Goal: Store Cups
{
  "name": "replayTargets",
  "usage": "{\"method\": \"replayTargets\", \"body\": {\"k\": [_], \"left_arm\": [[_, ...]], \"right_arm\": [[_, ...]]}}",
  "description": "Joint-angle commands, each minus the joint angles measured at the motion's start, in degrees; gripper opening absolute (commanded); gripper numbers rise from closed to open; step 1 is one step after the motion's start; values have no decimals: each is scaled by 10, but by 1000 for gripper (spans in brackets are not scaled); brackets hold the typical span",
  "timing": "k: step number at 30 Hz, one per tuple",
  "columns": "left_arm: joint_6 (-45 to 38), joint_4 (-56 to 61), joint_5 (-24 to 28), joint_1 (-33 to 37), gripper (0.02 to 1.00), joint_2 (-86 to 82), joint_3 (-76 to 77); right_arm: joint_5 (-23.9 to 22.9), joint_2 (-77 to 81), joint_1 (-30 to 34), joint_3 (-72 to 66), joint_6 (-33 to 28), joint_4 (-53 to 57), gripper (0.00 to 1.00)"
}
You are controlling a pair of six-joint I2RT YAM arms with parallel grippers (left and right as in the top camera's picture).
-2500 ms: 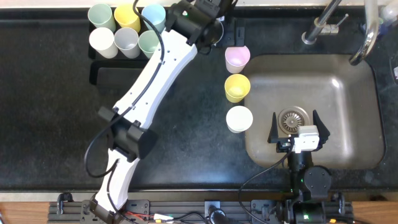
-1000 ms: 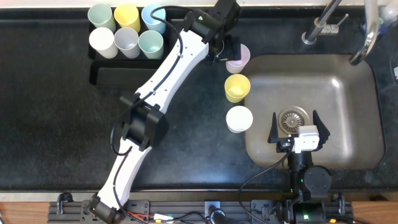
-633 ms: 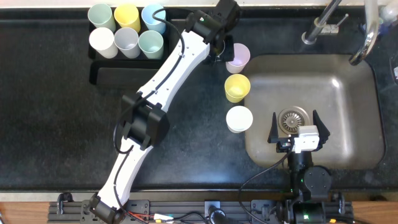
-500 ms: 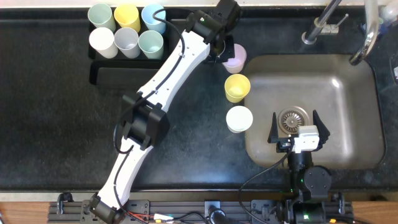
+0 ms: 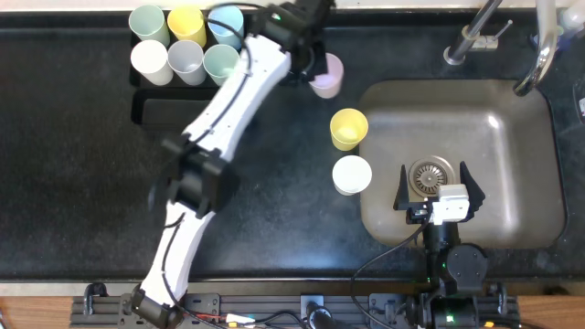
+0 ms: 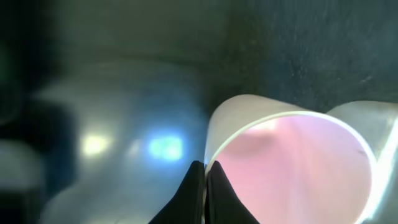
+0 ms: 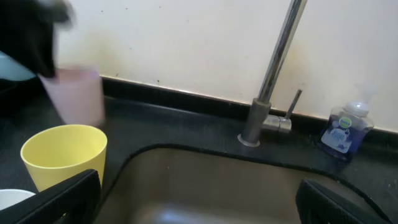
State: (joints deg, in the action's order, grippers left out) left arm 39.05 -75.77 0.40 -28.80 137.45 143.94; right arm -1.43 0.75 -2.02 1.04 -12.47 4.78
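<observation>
My left gripper (image 5: pixel 307 64) is shut on the rim of a pink cup (image 5: pixel 326 75), held off the counter between the tray and the sink. In the left wrist view its fingertips (image 6: pixel 198 180) pinch the pink cup (image 6: pixel 292 155) at the rim. A yellow cup (image 5: pixel 348 128) and a white cup (image 5: pixel 351 175) stand upright on the counter at the sink's left edge. Several cups (image 5: pixel 187 41) stand in the black tray (image 5: pixel 164 108) at the back left. My right gripper (image 5: pixel 433 178) rests open over the sink, holding nothing.
The steel sink (image 5: pixel 494 128) takes up the right side, with a faucet (image 5: pixel 475 37) behind it and a soap bottle (image 7: pixel 346 127) beside that. The pink cup (image 7: pixel 78 94) and the yellow cup (image 7: pixel 62 155) show in the right wrist view.
The left gripper came from the tray to the pink cup, shut on its rim, and has carried it up and left toward the tray. The right arm has not moved.
</observation>
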Motion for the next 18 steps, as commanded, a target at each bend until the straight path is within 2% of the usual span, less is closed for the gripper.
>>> {"method": "replayTargets", "body": {"k": [1, 4, 6, 10, 14, 18], "left_arm": [[30, -65, -104, 33, 36, -180, 16], [92, -167, -200, 73, 36, -246, 15], [109, -213, -224, 114, 36, -278, -2], [106, -199, -203, 208, 36, -339, -109], [105, -131, -123, 305, 36, -377, -250], [105, -50, -71, 362, 36, -375, -363]], "right_arm": [[4, -4, -3, -8, -2, -3, 998], [4, -4, -3, -8, -2, -3, 998], [4, -4, -3, -8, -2, -3, 998], [4, -4, -3, -8, -2, -3, 998], [4, -4, -3, -8, -2, -3, 996], [4, -4, -3, -8, -2, -3, 998]]}}
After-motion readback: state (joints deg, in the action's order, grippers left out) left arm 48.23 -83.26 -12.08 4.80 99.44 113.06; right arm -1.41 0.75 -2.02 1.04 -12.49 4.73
